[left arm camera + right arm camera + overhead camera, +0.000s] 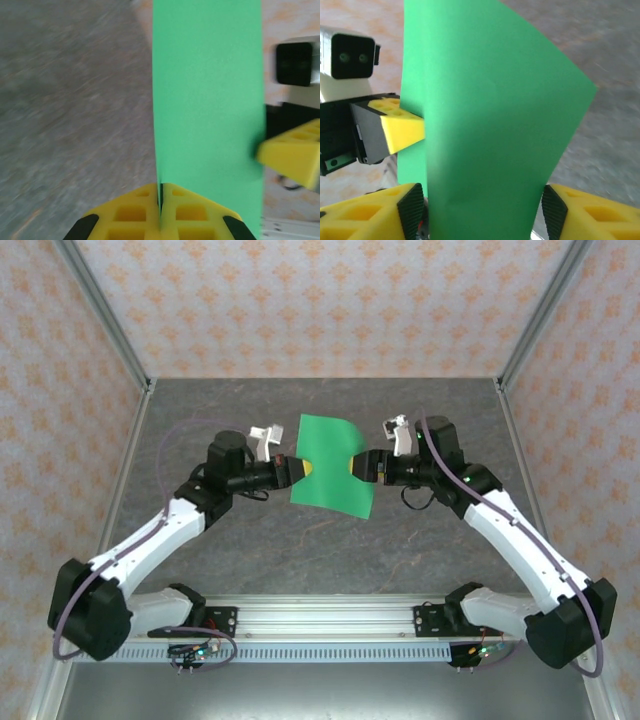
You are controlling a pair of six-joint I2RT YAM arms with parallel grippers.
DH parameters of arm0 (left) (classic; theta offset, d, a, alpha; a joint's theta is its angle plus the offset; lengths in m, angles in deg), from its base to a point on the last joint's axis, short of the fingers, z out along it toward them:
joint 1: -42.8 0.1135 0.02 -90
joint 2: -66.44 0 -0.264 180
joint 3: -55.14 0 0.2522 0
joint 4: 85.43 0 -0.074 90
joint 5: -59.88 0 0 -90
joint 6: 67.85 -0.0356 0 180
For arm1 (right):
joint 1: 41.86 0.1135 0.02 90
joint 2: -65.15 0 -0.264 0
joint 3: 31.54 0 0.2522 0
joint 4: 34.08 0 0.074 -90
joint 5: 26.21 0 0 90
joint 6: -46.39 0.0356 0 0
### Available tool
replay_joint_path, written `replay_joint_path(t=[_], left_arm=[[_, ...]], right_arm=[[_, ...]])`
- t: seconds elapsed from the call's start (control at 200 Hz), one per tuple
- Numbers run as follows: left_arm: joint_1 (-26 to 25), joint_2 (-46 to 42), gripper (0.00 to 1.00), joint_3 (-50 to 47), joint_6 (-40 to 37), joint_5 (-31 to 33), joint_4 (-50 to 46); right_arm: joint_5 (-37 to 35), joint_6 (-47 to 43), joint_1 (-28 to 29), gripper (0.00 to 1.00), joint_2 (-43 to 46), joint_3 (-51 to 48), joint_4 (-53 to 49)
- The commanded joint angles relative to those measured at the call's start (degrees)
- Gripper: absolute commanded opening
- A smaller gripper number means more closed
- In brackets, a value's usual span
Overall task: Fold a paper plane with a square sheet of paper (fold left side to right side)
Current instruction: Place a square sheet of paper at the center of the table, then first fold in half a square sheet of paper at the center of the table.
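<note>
The square sheet of paper [335,455] is bright green and hangs in the air over the table, bowed, between my two grippers. My left gripper [303,467] is at its left edge. In the left wrist view the yellow fingers [135,212] press together on the edge of the paper [207,100], so the left gripper [161,200] is shut on it. My right gripper [352,467] is at the sheet's right side. In the right wrist view the right gripper [482,212] is open, its black pads [412,210] standing wide apart with the curved paper [485,125] between them.
The grey stone-patterned table [300,540] lies below the sheet. Aluminium posts [110,320] and patterned walls close in the left, right and back. The mounting rail [320,615] runs along the near edge.
</note>
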Motion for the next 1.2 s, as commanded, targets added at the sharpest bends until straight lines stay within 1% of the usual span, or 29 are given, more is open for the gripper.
replay_joint_path(t=[0.0, 0.035, 0.105, 0.2, 0.25, 0.355, 0.455, 0.595, 0.711, 0.756, 0.861, 0.991, 1.051, 1.196], left_arm=[[-0.5, 4.1, 0.0, -2.6, -3.8, 6.7, -5.2], [-0.5, 5.7, 0.0, -3.1, -4.4, 8.3, -5.6], [-0.5, 9.1, 0.0, -4.0, -4.9, 11.2, -6.2], [-0.5, 13.9, 0.0, -4.5, -5.1, 13.5, -6.2], [-0.4, 15.7, 0.0, -4.6, -5.0, 14.3, -6.3], [-0.4, 16.8, 0.0, -5.0, -4.4, 16.2, -6.3], [-0.5, 16.3, 0.0, -4.5, -4.4, 17.1, -8.0], [-0.5, 15.7, 0.01, -4.3, -4.6, 16.9, -9.4], [-0.5, 15.7, 0.02, -4.0, -4.6, 16.0, -10.2], [-0.6, 15.7, 0.05, -3.8, -4.2, 15.4, -10.2], [-1.2, 15.2, 0.16, -3.0, -3.4, 13.7, -9.7], [-2.8, 14.7, 0.31, -0.9, -1.6, 10.8, -7.8], [-3.7, 14.7, 0.41, 0.2, -0.9, 10.0, -6.8], [-6.2, 17.2, 0.52, 2.8, 0.2, 8.6, -4.7]], right_arm=[[-9.1, -2.9, 0.2, 0.75, -0.9, -1.8, -5.0], [-10.5, -2.7, 0.2, 0.77, -1.6, -2.6, -4.8], [-12.0, -1.9, 0.2, 0.77, -3.0, -4.4, -3.5], [-11.2, 0.4, 0.2, 0.76, -7.1, -6.9, 0.4], [-10.1, 2.2, 0.2, 0.71, -9.3, -8.3, 3.1], [-7.4, 7.3, 0.6, 0.52, -15.1, -10.7, 10.6], [-5.5, 10.6, 2.6, 0.39, -21.4, -11.5, 17.2], [-6.2, 11.8, 5.0, 0.27, -28.6, -9.2, 19.9], [-8.1, 11.9, 5.8, 0.24, -32.4, -7.4, 18.8], [-8.7, 12.1, 5.8, 0.23, -33.7, -7.0, 17.8], [-9.6, 11.9, 6.1, 0.23, -36.1, -6.7, 16.1], [-12.3, 10.8, 6.5, 0.23, -37.5, -6.6, 13.0], [-13.1, 10.4, 6.4, 0.23, -37.7, -7.0, 12.3], [-13.3, 10.0, 6.4, 0.23, -37.8, -8.2, 12.9]])
